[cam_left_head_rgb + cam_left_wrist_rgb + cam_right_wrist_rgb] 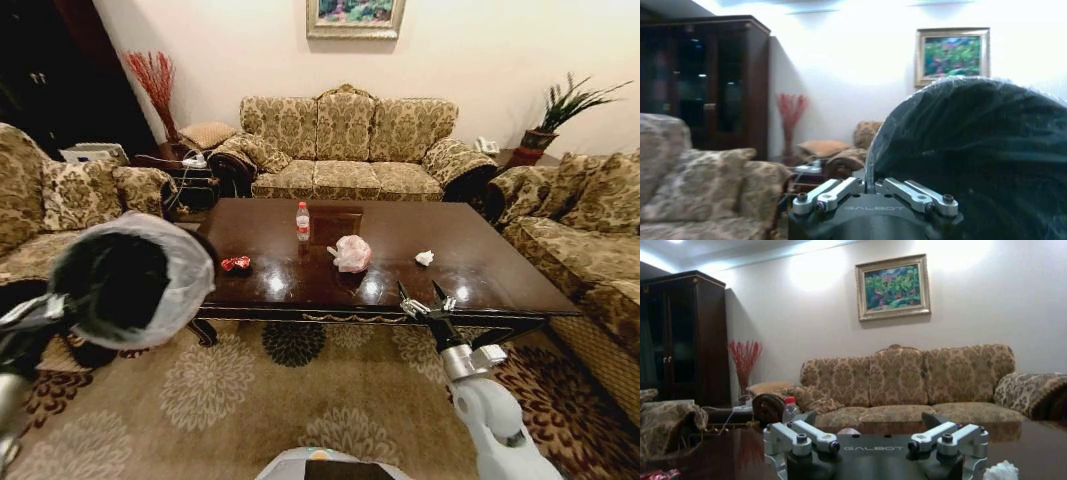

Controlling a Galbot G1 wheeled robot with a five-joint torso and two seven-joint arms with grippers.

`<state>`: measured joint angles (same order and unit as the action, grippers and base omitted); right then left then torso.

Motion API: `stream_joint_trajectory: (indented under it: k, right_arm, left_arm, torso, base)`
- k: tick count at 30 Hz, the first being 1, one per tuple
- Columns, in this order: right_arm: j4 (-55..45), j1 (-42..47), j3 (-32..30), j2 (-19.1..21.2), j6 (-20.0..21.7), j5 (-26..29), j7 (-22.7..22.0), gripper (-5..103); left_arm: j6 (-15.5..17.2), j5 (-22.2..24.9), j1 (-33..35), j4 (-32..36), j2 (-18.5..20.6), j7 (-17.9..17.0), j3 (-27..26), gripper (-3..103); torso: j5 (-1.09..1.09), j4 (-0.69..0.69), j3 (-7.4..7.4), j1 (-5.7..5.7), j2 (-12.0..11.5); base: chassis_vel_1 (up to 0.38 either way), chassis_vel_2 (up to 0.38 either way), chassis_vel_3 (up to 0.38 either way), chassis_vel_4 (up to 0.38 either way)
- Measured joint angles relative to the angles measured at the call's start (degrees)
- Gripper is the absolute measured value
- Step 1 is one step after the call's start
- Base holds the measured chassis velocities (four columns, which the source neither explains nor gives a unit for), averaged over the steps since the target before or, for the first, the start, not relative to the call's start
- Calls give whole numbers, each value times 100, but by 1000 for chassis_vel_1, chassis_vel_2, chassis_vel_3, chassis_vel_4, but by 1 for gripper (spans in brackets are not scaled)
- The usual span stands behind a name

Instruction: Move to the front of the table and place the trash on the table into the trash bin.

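My left gripper [873, 192] sits at the bottom centre of the frame, its fingers [829, 194] pinched on the bin's [973, 160] liner rim. The black bin fills the right side; a dark cabinet [707, 85] stands upper left.

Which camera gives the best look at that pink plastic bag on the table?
The head view: the plastic bag bundle lies fully visible mid-table. The right wrist view catches just a sliver above the open right gripper; the left wrist view faces away.
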<state>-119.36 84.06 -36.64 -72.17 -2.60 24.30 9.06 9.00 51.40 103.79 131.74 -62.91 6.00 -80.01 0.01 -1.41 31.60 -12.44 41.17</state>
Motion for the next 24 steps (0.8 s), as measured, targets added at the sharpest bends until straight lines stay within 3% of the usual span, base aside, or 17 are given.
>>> stream_joint_trajectory:
  k: [4, 12, 19, 22, 24]
  right_arm:
    - [-40, 38, -33, 2, -212, -1, 147, 100]
    - [-154, 122, -68, -11, -263, -6, 185, 100]
    - [-120, 111, 52, -57, -341, -73, 262, 100]
    - [-80, 72, 104, -30, -292, -133, 272, 100]
    - [-49, 19, 119, 8, -188, -197, 272, 100]
  left_arm:
    - [-51, -103, -277, -271, 335, 6, 453, 2]
    - [-65, -176, -571, -421, 546, -24, 841, 2]
    - [-496, -304, -962, -710, 906, -279, 1059, 2]
    - [-530, -363, -1155, -877, 1061, -433, 1175, 2]
    - [-515, -421, -1274, -961, 1151, -471, 1246, 2]
  torso:
    - [-2, 0, 0, 0, 0]
    - [-1, 0, 1, 0, 0]
    - [-2, -3, -1, 1, 0]
    - [-7, -4, -1, 1, 0]
    - [0, -4, -1, 1, 0]
  base:
    - [59, 58, -54, -58]
    - [173, 178, -165, -174]
    - [240, 228, -230, -226]
    - [90, 82, -81, -66]
    - [32, 31, -6, -10]
